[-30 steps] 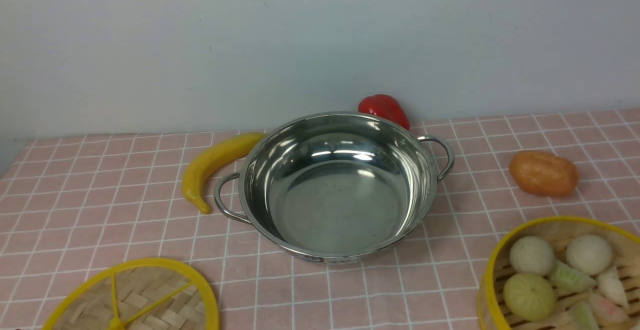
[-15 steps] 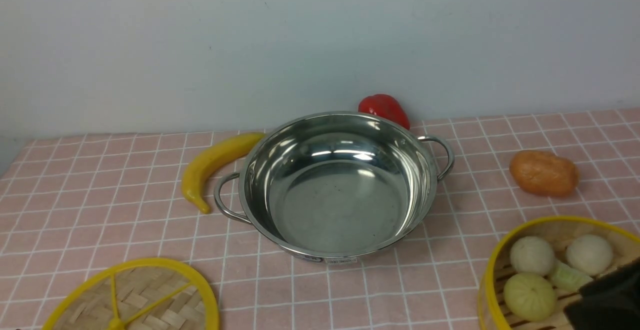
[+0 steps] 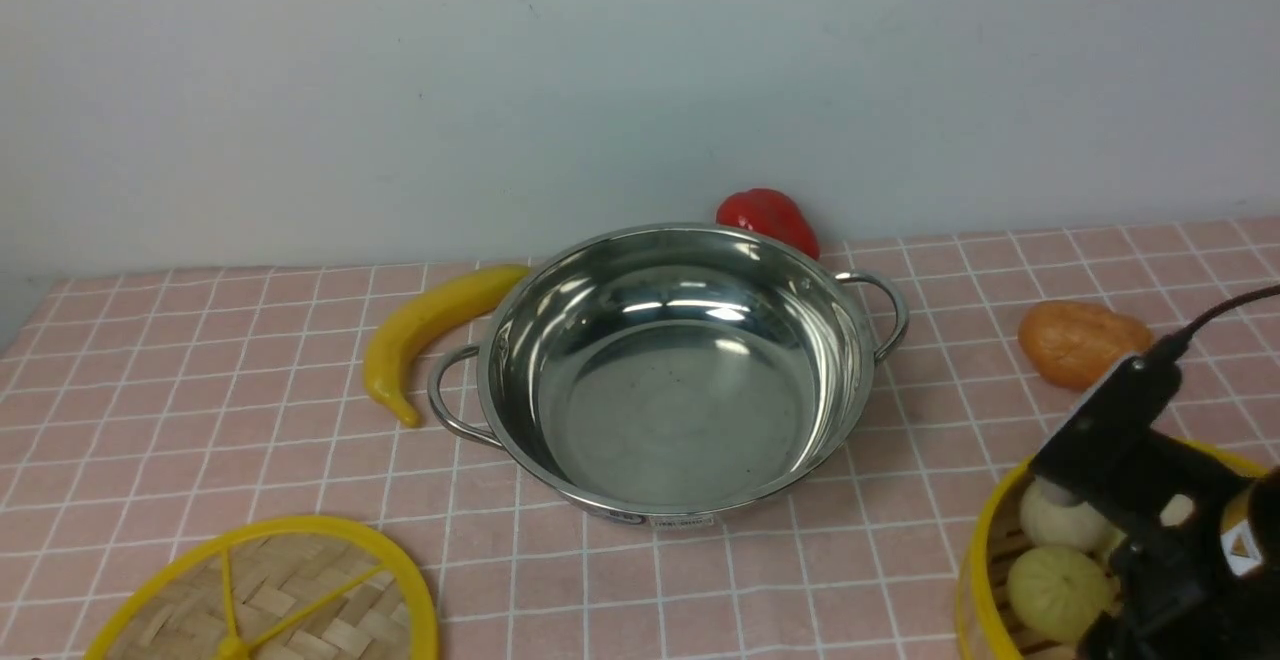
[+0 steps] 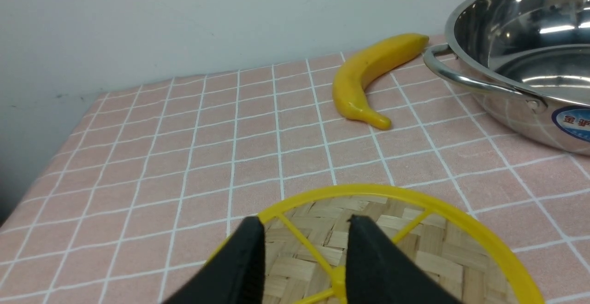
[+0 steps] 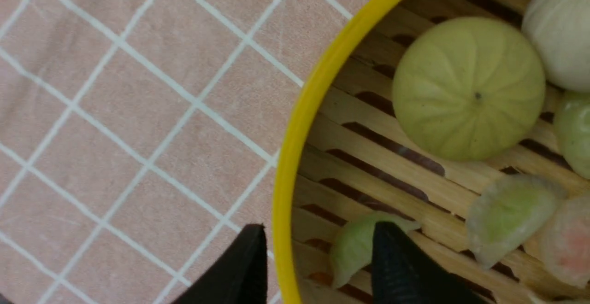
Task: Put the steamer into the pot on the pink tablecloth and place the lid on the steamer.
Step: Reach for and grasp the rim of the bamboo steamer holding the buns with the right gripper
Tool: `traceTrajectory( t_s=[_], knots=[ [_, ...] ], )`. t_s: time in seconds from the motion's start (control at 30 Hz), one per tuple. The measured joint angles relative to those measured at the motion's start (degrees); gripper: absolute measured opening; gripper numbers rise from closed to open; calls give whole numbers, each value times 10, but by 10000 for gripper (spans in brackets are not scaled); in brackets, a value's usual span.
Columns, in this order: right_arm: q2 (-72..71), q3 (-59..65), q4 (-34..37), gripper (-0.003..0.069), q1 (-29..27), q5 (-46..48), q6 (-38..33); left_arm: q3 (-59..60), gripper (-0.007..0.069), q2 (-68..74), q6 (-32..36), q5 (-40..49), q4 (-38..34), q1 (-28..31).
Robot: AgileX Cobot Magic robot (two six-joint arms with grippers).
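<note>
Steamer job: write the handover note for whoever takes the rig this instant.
Left gripper: open, above the lid, holding nothing.
Right gripper: open, jaws straddling the steamer rim, not closed on it.
Pot: empty, mid pink tablecloth; steamer on the cloth near its right, lid near its left.
Done: nothing placed.
To do: grip steamer, set it in pot, then lid on top.

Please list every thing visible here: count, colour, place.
pot: one, steel, centre, empty
steamer: one, bamboo with yellow rim, near right
buns and dumplings: several, white, green, pink, inside steamer
lid: one, woven with yellow rim, near left
banana: one, yellow, left of pot
pepper: one, red, behind pot
potato: one, brown-orange, right of pot
tablecloth: one, pink, white grid, under everything
left gripper: one, black, open, over lid
right gripper: one, black, open, astride steamer rim
</note>
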Motion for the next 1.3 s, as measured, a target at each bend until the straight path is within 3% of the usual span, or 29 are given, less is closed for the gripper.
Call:
traceTrajectory(
  t_s=[0.63,0.87,1.1,1.3],
  knots=[
    [118,-3,32,347,1,-37,-29,0,243,0,0,0,0,0],
    [141,-5,32,235,1,-53,-29,0,243,0,0,0,0,0],
    [148,-6,36,55,2,-35,-14,0,243,0,0,0,0,0],
    [113,-15,25,57,2,8,-11,0,243,0,0,0,0,0]
  ],
)
